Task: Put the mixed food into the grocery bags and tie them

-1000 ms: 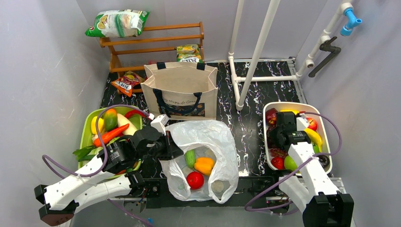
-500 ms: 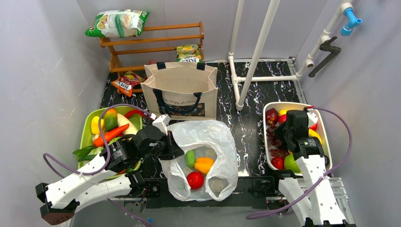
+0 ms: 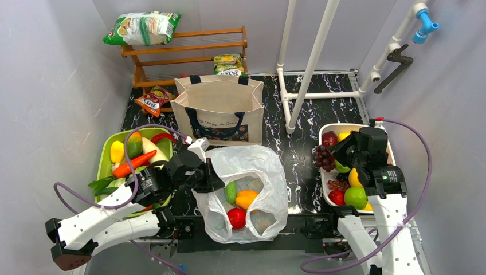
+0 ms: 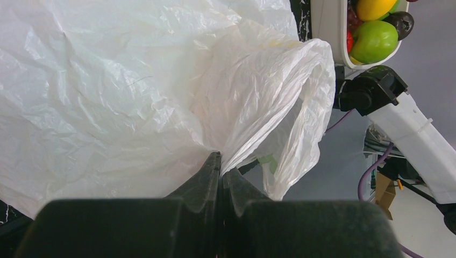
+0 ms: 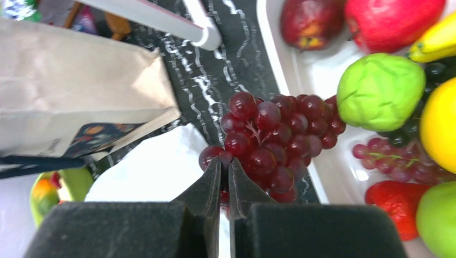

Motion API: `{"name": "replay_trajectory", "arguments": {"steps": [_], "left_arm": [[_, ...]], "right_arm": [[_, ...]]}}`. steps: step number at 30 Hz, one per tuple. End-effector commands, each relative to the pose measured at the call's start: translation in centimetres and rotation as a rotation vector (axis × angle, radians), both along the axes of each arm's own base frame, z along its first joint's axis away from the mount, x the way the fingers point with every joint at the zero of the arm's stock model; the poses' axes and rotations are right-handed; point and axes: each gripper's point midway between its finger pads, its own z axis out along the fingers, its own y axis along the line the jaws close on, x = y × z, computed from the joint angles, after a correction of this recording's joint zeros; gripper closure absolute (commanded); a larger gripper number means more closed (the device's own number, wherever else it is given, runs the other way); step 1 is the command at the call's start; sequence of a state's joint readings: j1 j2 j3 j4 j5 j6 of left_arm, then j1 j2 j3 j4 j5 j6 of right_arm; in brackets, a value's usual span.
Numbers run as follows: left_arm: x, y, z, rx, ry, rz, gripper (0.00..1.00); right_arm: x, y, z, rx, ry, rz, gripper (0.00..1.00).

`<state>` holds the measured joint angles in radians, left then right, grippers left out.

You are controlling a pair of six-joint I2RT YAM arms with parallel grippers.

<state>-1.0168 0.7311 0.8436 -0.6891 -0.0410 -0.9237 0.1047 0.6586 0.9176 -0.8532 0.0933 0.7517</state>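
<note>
Grape bunch, newly aloft, in right claw

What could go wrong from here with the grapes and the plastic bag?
1. The right tool pinches the grapes only at the bunch's edge; berries may tear off and drop onto the table.
2. The left tool holds just a thin fold of the plastic bag; it may slip out, letting the mouth collapse.

The right gripper is pinching a bunch of dark red grapes, holding it over the left rim of the white tray, with the beige tote and white plastic bag lying further left.
</note>
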Motion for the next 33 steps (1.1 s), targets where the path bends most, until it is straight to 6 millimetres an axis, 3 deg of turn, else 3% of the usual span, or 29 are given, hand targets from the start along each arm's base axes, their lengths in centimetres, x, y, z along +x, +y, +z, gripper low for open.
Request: {"name": "replay_trajectory", "arguments": {"steps": [1,16,21,25,33], "left_arm": [[0.3,-0.4,1.5,-0.013,-0.03,-0.014,1.0],[1.0,-1.5,2.4,-0.003,-0.049,-0.032,1.0],[1.3,-1.6,2.9,0.01,-0.065,-0.041,1.0],[1.6,-1.8,3.5,0.016,-0.078,-0.045,1.0],[2.2,-2.8,3.9,0.022,-0.087,-0.057,1.0]], "right_arm": [[-0.2,2.5,5.4,0.08,-0.126,0.135,0.99],[-3.1,8.4,14.9,0.294,-0.331,0.454,0.99],[-5.5,11.9,19.1,0.409,-0.443,0.711,0.99],[-7.8,13.7,22.3,0.469,-0.519,0.874,0.99],[-10.0,15.8,25.6,0.532,-0.581,1.033,0.99]]}}
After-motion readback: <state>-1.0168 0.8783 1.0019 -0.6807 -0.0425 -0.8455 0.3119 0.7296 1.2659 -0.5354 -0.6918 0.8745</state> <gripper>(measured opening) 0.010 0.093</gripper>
